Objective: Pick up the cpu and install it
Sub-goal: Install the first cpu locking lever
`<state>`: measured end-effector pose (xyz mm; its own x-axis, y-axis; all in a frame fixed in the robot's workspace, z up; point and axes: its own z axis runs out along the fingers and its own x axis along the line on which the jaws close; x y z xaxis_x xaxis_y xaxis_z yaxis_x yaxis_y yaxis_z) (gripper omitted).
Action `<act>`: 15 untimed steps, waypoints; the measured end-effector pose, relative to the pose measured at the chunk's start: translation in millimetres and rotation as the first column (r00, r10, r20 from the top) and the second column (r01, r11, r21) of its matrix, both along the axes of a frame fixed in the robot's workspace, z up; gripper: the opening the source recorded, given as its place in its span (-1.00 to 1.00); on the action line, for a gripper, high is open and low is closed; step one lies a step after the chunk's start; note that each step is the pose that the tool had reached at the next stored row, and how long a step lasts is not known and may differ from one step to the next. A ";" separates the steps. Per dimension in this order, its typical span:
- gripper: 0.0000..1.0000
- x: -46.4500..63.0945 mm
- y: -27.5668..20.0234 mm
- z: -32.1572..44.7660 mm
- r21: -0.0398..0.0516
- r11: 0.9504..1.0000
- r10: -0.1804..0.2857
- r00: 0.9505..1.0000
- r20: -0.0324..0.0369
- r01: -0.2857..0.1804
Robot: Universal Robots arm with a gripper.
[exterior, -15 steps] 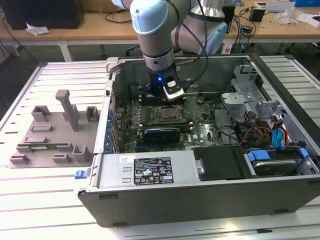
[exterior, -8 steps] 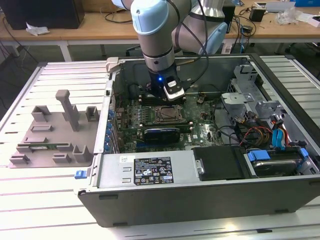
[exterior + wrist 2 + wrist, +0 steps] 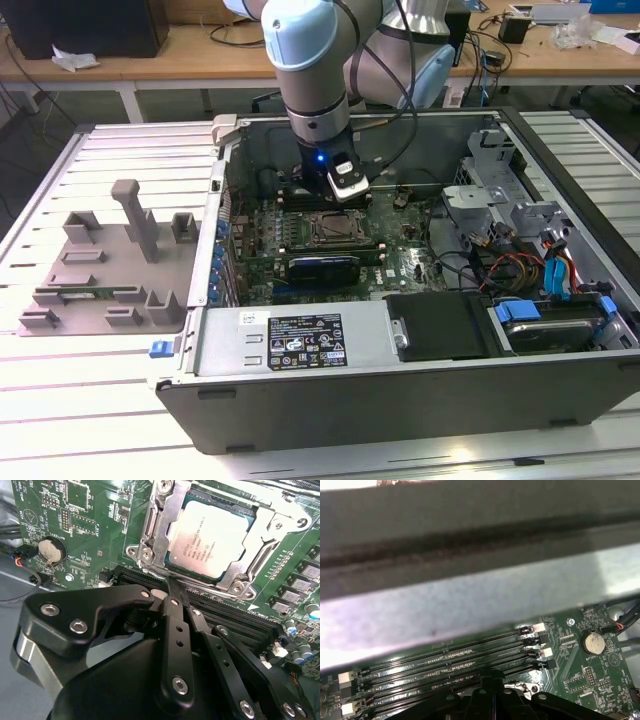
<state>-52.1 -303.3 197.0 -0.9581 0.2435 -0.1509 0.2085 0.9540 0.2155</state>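
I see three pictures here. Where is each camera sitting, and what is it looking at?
Exterior view: off the arm, looking down into the open computer case on the table; the arm and its gripper hang over the motherboard.
Second wrist view: rides on the arm, looking past the fingers at the cpu seated in its socket frame.
First wrist view: also on the arm, facing the memory slots and case wall.
Shared: both wrist views show the coin battery.
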 end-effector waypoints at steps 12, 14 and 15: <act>-0.79 1.9 0.0 9.8 -0.076 0.997 -0.004 1.000 -0.002 0.004; -0.79 2.5 0.0 9.9 -0.114 0.993 -0.005 1.000 -0.004 0.004; -0.79 3.0 0.0 9.9 -0.136 0.991 -0.005 1.000 -0.006 0.004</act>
<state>-49.1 -303.3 206.9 -0.9580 0.2255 -0.1773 0.2139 0.9734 0.0824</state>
